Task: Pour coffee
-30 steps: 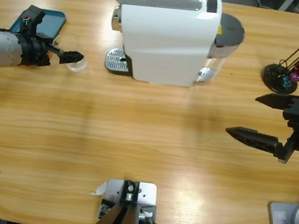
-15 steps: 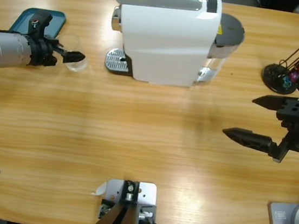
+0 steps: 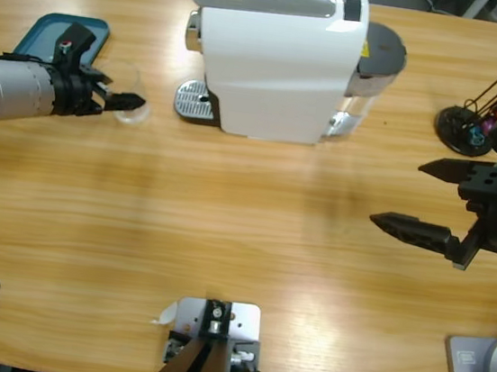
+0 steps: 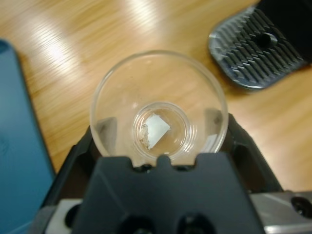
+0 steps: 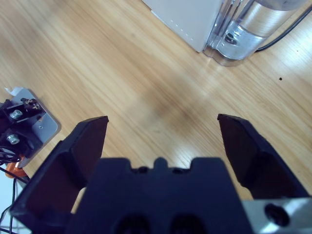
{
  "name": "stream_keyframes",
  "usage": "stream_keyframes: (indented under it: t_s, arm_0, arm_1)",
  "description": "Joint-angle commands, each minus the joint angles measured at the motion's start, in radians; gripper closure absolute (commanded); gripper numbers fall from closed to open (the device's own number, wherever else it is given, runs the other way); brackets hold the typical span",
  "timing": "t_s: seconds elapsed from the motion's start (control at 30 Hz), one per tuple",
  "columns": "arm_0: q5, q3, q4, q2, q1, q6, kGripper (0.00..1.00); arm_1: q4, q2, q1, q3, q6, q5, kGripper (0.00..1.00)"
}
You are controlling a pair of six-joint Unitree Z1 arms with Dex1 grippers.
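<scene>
1. Now I see my left gripper (image 3: 130, 99) closed around a small clear glass tumbler (image 4: 159, 104); in the left wrist view its jaws press the glass on both sides.
2. Looking down into the tumbler, I cannot make out any coffee; only the clear bottom and a pale reflection show.
3. Just beyond the left gripper's tips sits the ridged metal drip tray (image 3: 194, 100) of the white coffee machine (image 3: 278, 58).
4. Beside the left gripper, at its wrist, lies a teal tray (image 3: 48, 32) on the tabletop (image 3: 225, 229).
5. My right gripper (image 3: 421, 198) hangs wide open over bare wood, holding nothing, its jaws pointing toward the middle of the tabletop.
6. Behind the right gripper stands a black wire rack (image 3: 484, 111) with coloured capsules.
</scene>
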Motion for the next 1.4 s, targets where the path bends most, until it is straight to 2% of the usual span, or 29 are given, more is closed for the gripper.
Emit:
stream_keyframes:
  t_s: [0.03, 0.13, 0.3, 0.93, 1.2, 1.23, 1.27, 1.33, 1.4]
  arm_0:
    - [-0.087, -0.072, 0.106, -0.087, -0.067, 0.063, 0.464]
    - [-0.09, -0.155, 0.184, -0.101, -0.065, 0.089, 0.464]
    - [-0.116, -0.221, 0.198, -0.031, -0.05, 0.111, 0.464]
    - [-0.197, -0.326, 0.192, 0.145, -0.042, 0.138, 0.464]
    - [-0.222, -0.312, 0.192, 0.161, -0.044, 0.15, 0.464]
    - [-0.223, -0.309, 0.192, 0.161, -0.044, 0.15, 0.442]
    - [-0.224, -0.308, 0.192, 0.161, -0.044, 0.15, 0.302]
    - [-0.225, -0.308, 0.192, 0.161, -0.045, 0.15, 0.129]
    - [-0.23, -0.308, 0.192, 0.162, -0.047, 0.15, 0.038]
  arm_1:
    - [-0.007, 0.01, 0.007, 0.016, -0.004, 0.011, 0.013]
    - [-0.007, 0.008, 0.007, 0.016, -0.005, 0.011, 0.013]
    - [-0.007, 0.001, 0.007, 0.018, -0.005, 0.011, 0.013]
    - [-0.007, 0.012, 0.007, 0.016, -0.007, 0.011, 0.014]
    - [-0.007, 0.015, 0.007, 0.016, -0.007, 0.01, 0.015]
    - [-0.007, 0.015, 0.007, 0.015, -0.007, 0.01, 0.014]
    - [-0.007, 0.015, 0.007, 0.015, -0.007, 0.01, 0.014]
    - [-0.007, 0.015, 0.007, 0.016, -0.007, 0.01, 0.013]
    - [-0.007, 0.016, 0.007, 0.016, -0.007, 0.011, 0.013]
